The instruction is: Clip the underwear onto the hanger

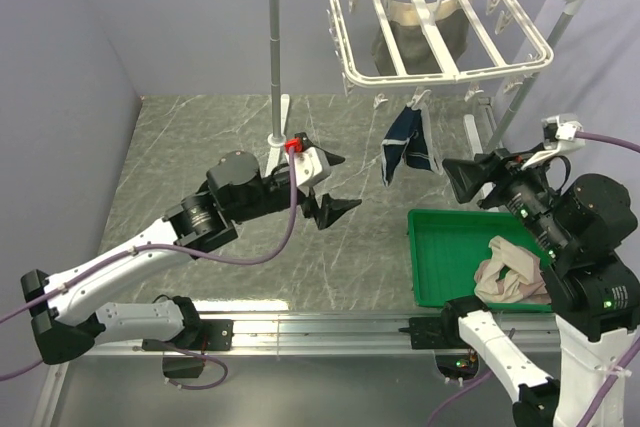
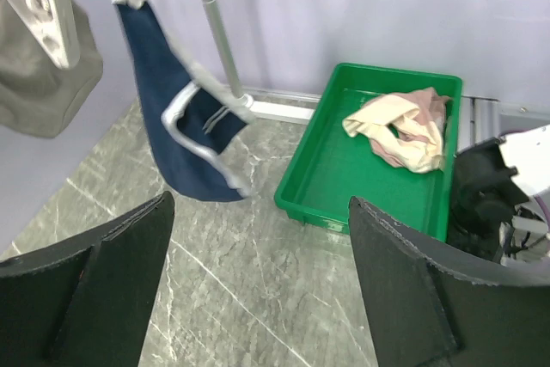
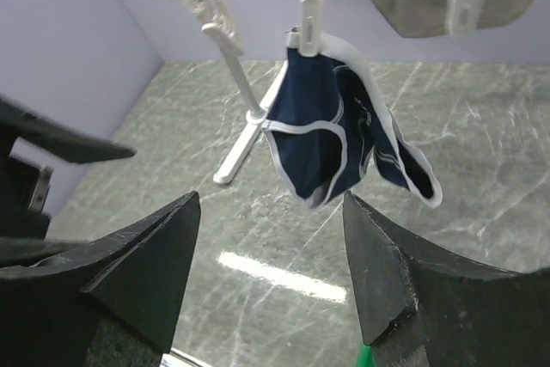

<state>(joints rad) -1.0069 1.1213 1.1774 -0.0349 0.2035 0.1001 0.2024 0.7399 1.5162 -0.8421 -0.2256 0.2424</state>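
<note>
Left arm: stretched forward and right from its base, high over the table (image 1: pixel 200 157), wrist turned towards the hanging clothes. Left gripper (image 1: pixel 345 183) has its jaws spread wide with nothing between them. In its wrist view the two fingers (image 2: pixel 94 298) frame bare tabletop, with the underwear (image 2: pixel 180 126) ahead and above, well apart from them.

Right arm: elbow folded up over the green tray (image 1: pixel 430 277), wrist pointing left towards the underwear. Right gripper (image 1: pixel 455 179) is also gaping and empty. It sits near the garment but isn't touching it. In the wrist view the cloth hangs beyond and above the fingertips (image 3: pixel 146 264).

Underwear (image 1: pixel 405 142): navy with white piping, dangling off the near edge of the white hanger (image 1: pixel 341 35). A clip (image 3: pixel 309 19) pinches one end of the waistband and the rest droops in folds. Can't tell if a second clip has it.

The hanger hooks on the bar of a white pole stand (image 1: pixel 275 47). An olive-grey garment (image 1: pixel 395 47) hangs under the frame behind the underwear.

The table is grey-green marble-look with pale veins. The tray sits at its near right, with a crumpled beige garment (image 1: pixel 510 272) inside at the right end. An aluminium rail runs along the near edge, carrying both bases. Walls are plain lavender on three sides.
</note>
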